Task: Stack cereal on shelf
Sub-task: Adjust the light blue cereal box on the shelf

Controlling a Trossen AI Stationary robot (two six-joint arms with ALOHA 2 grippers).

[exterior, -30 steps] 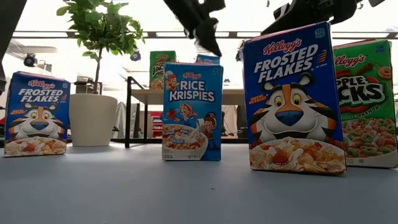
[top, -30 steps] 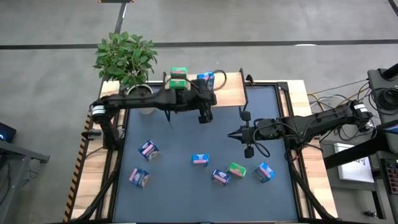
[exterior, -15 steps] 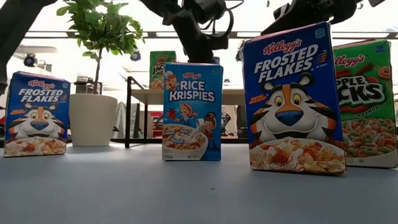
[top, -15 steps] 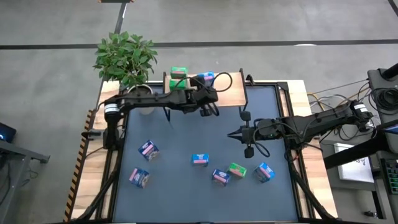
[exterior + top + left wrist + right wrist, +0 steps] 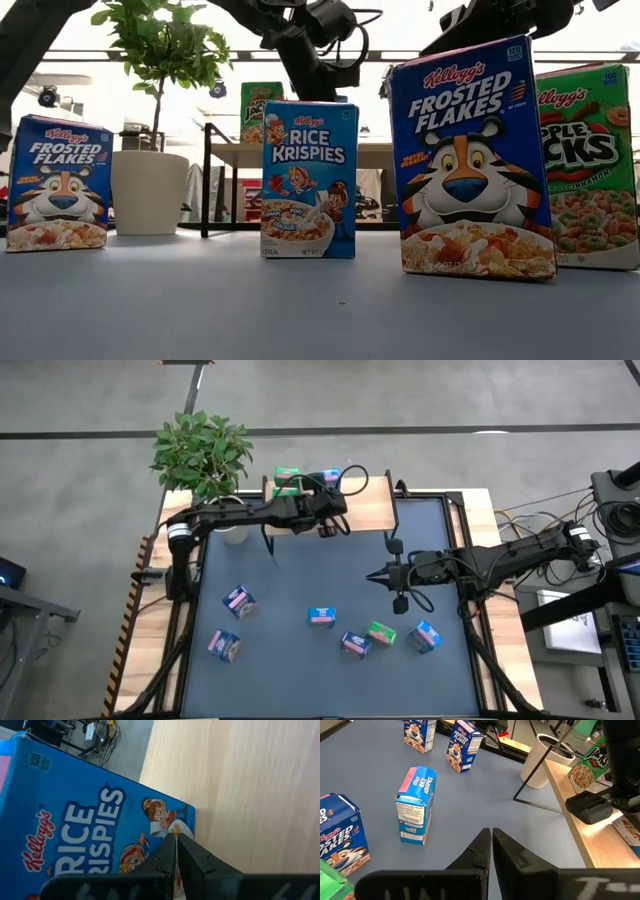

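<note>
The light-wood shelf point(image 5: 365, 502) stands at the table's far edge. On it are green cereal boxes point(image 5: 287, 480) and a blue Rice Krispies box point(image 5: 329, 479). My left gripper point(image 5: 327, 498) is shut, and its tips point(image 5: 176, 839) are at that blue box point(image 5: 75, 820), low on its printed face. My right gripper point(image 5: 378, 575) is shut and empty above the table's middle right. Several more boxes stand on the tabletop in front of it: blue ones point(image 5: 321, 617) point(image 5: 238, 600) and a green one point(image 5: 381, 632). My left gripper's shut fingertips stand against the printed face of the Rice Krispies box, near its bottom corner point(image 5: 172, 826), coming from the table's near side. I cannot tell whether they touch it. The box rests on the shelf board point(image 5: 250, 785).
A potted plant point(image 5: 203, 455) in a white pot point(image 5: 545, 757) stands at the far left beside the shelf. Loose boxes are spread over the near half of the table point(image 5: 224, 645) point(image 5: 426, 636). The thin black shelf legs point(image 5: 540, 775) reach down to the tabletop.
My left gripper has gone toward the table's far edge, from over the tabletop to the shelf, and now stands at the blue box there. My right arm has kept still.
</note>
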